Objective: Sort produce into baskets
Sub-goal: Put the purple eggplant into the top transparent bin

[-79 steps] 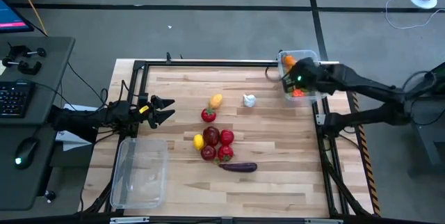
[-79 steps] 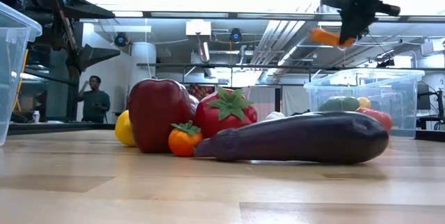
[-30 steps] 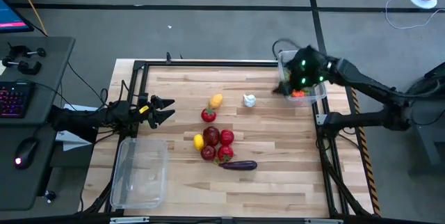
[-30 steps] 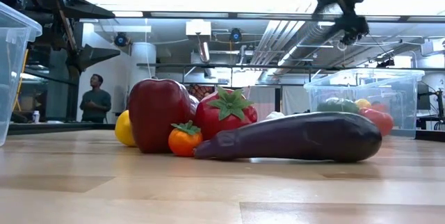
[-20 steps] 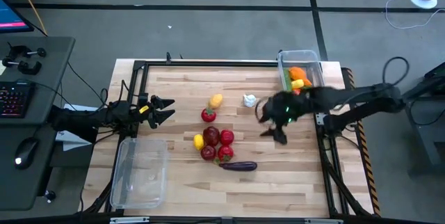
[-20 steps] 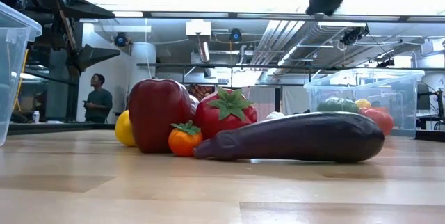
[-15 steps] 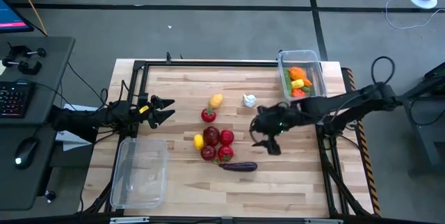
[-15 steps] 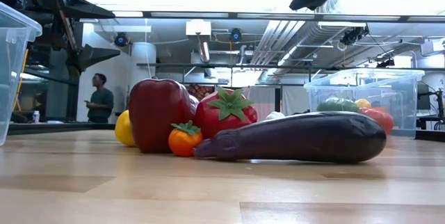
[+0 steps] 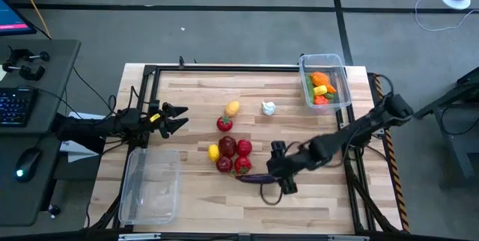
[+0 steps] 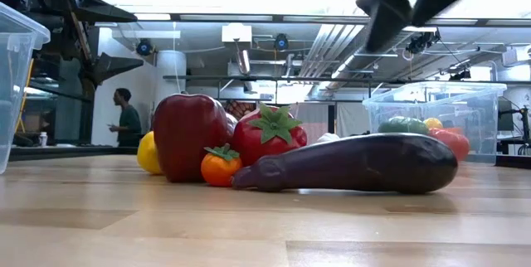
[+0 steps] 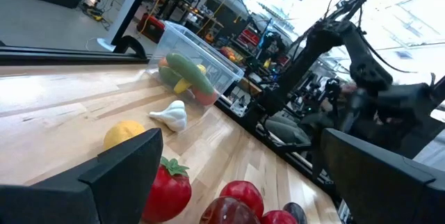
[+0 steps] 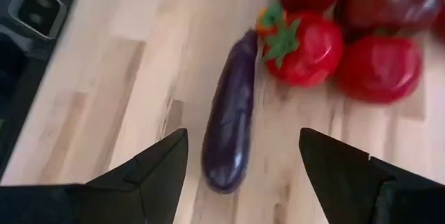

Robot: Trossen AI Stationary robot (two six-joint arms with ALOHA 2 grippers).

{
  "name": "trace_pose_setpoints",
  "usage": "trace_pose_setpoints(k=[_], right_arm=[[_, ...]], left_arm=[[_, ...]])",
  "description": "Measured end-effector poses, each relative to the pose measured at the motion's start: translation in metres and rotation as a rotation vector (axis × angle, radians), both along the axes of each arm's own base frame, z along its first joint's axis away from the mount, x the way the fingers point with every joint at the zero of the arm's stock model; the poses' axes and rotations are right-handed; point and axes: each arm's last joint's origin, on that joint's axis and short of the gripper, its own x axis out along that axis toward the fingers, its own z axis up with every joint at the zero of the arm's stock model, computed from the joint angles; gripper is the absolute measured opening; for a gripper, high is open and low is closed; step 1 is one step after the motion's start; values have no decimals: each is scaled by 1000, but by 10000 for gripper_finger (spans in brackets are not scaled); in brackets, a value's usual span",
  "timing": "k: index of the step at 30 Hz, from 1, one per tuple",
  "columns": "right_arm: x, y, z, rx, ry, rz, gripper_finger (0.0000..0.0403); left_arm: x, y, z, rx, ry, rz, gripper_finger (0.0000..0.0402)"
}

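Note:
Loose produce lies mid-table: a purple eggplant (image 9: 257,179) (image 12: 229,126) on its side beside red apples and a strawberry (image 9: 233,155) and a lemon (image 9: 213,152). Farther off are a tomato (image 9: 224,123), a yellow fruit (image 9: 233,108) and white garlic (image 9: 268,108). My right gripper (image 9: 275,170) (image 12: 242,137) hangs open above the eggplant's right end, clear of it, high up in the low view (image 10: 406,6). My left gripper (image 9: 177,119) waits open at the table's left. The far-right basket (image 9: 338,84) holds a carrot and other pieces. The near-left basket (image 9: 150,185) holds nothing.
Bare wood lies between the pile and the right basket and along the near edge. A black frame (image 9: 224,67) runs around the table. A person (image 10: 126,118) stands in the room beyond. A desk with a keyboard (image 9: 15,106) is off to the left.
My right gripper has swung away from the far-right basket toward the table's near edge and left, ending above the eggplant. Its finger gap has widened. The produce has stayed where it was.

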Motion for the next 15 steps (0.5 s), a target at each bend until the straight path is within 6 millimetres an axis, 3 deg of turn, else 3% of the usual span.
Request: trace_pose_setpoints(k=[6,15], right_arm=[[2,20,-29,-54,76,37,268],[13,24,-61,-143,123,53,268]], left_arm=[[0,0,0,0,0,0,378],[0,0,0,0,0,0,378]])
